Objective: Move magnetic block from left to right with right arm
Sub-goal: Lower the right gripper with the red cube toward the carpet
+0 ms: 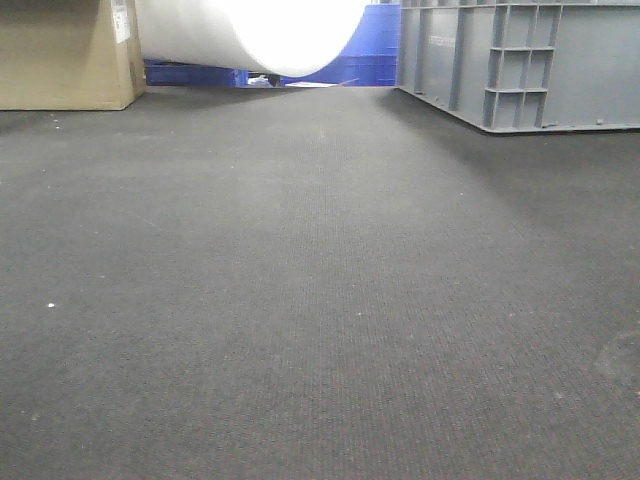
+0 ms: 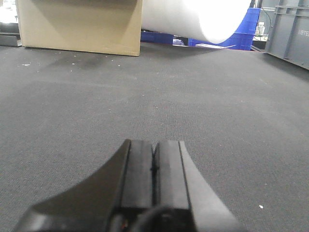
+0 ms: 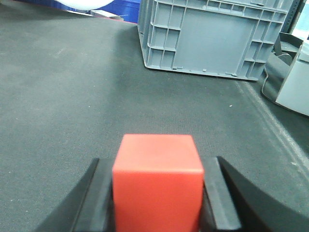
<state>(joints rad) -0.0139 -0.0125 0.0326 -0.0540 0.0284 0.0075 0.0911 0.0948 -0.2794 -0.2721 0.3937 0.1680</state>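
The magnetic block (image 3: 157, 181) looks smooth matte, mat (image 1: 320, 300) rough, crate (image 3: 207, 38) probably plastic.

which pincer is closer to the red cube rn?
Right. The right pincer is clamped on the magnetic block, one finger on each side. The left pincer is shut over the bare dark mat, and its view shows no block.

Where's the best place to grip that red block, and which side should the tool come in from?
Take the magnetic block by its two opposite flat side faces, coming in from behind along the wrist camera's line, as the right tool does now, with one finger on each side. Those faces are parallel and smooth, so the pads should seat flat. A grip across the corners would likely slip.
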